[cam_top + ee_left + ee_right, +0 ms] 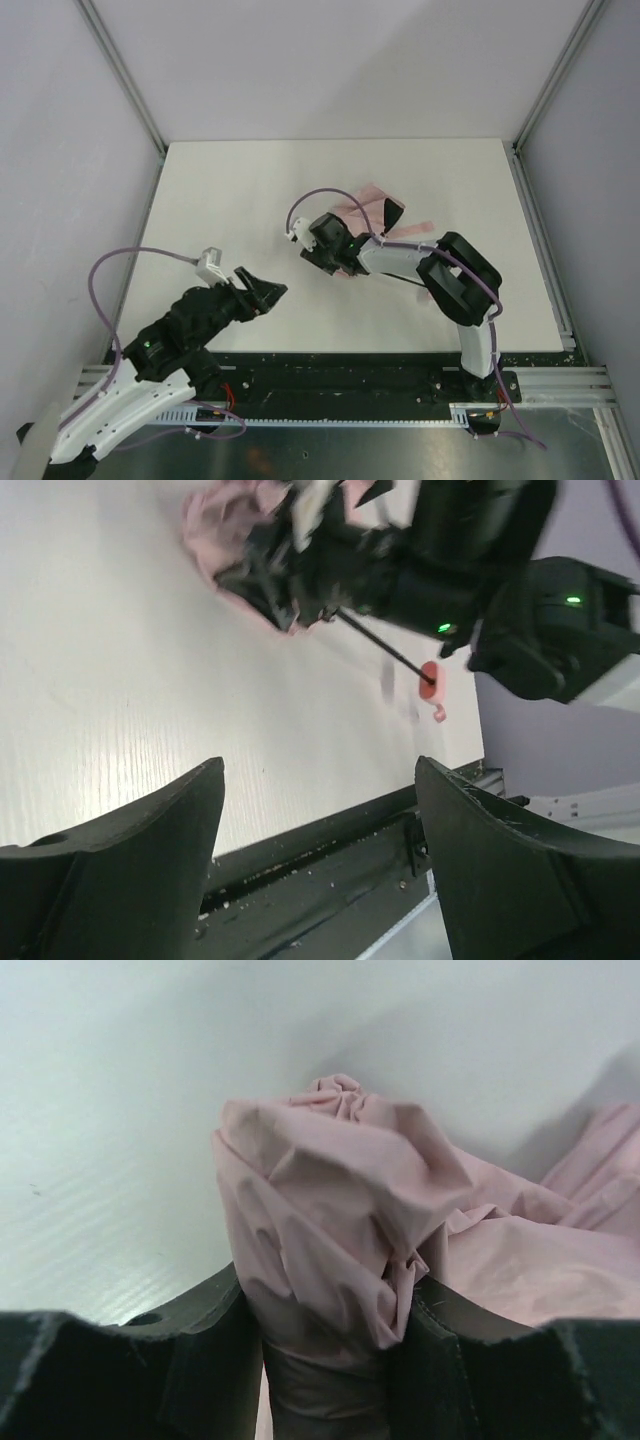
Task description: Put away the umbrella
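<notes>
A white table [230, 200] is seen from above. A pale pink umbrella [372, 193] lies crumpled right of the table's middle, partly hidden under the right arm [455, 275]. Its bunched fabric [340, 1210] is clamped between the fingers of the right gripper [322, 246]. A thin black shaft [385, 652] runs from the fabric to a small pink handle [431, 680]. The left gripper [262, 290] is held wide apart and empty over the table's near left part, away from the umbrella.

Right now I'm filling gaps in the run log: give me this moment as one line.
left fingers: open, empty, above table | right fingers: closed on bunched umbrella fabric | umbrella: on table, shaft extended
</notes>
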